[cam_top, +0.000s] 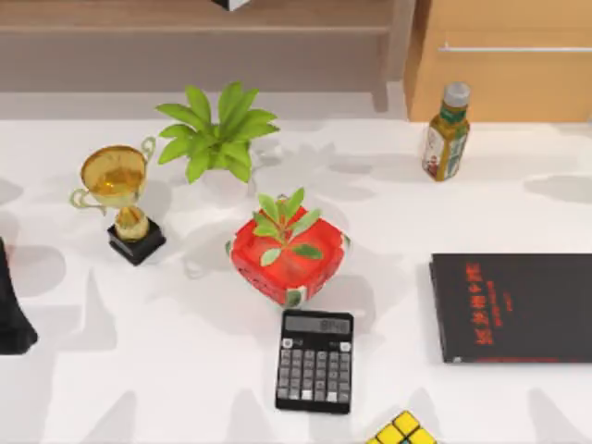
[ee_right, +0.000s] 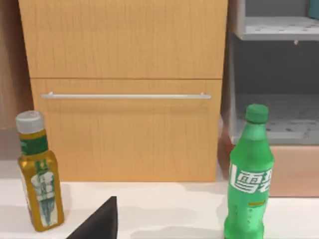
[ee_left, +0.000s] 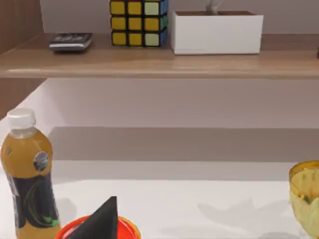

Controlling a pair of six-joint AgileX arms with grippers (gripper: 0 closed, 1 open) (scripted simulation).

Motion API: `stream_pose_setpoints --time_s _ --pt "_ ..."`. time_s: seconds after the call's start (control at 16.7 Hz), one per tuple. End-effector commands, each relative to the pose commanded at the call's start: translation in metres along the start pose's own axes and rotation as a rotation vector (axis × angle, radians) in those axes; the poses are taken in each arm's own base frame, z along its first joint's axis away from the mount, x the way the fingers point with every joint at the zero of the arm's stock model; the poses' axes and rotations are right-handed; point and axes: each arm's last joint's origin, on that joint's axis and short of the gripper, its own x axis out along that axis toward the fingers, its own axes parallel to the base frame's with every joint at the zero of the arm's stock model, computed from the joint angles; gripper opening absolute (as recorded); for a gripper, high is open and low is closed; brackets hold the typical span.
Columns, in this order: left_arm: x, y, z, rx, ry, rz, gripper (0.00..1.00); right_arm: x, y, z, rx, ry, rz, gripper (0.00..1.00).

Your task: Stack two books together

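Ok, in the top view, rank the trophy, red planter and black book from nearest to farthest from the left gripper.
1. The gold trophy, table's left, nearest the left gripper at the left edge.
2. The red planter, centre.
3. The black book, right edge.

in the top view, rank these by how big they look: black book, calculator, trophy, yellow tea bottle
Largest to smallest, as seen from above:
1. black book, cut off by the picture's right edge
2. calculator
3. trophy
4. tea bottle

The calculator and trophy look close, so that pair is unsure.
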Motion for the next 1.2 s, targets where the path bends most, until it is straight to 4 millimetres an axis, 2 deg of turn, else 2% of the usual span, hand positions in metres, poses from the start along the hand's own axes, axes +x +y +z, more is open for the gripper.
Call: stream_pose_setpoints --time_s 0.18,0.3,0.48,0.66,0.78,0.96,1.08,1.2 --pt "0.0 0.0 0.0 0.0 0.0 0.0 1.0 0.0 0.0 0.003 0.0 -0.004 0.0 1.0" --pt "0.0 0.0 0.0 0.0 0.0 0.0 1.0 0.001 -0.001 0.018 -0.002 -0.023 0.0 1.0" --pt "0.0 0.0 0.0 0.0 0.0 0.0 1.0 0.007 -0.005 0.059 -0.01 -0.062 -0.001 1.0" --pt "0.0 0.0 0.0 0.0 0.0 0.0 1.0 0.032 -0.013 0.108 -0.021 -0.078 -0.002 1.0" --pt "0.0 0.0 0.0 0.0 0.0 0.0 1.0 0.064 -0.023 0.136 -0.026 -0.068 -0.002 1.0" --pt "0.0 0.0 0.0 0.0 0.0 0.0 1.0 0.13 -0.049 0.162 -0.027 -0.038 -0.003 1.0" --pt "0.0 0.0 0.0 0.0 0.0 0.0 1.0 0.179 -0.074 0.165 -0.025 -0.018 -0.003 1.0" --pt "0.0 0.0 0.0 0.0 0.0 0.0 1.0 0.225 -0.103 0.156 -0.021 -0.002 -0.003 1.0"
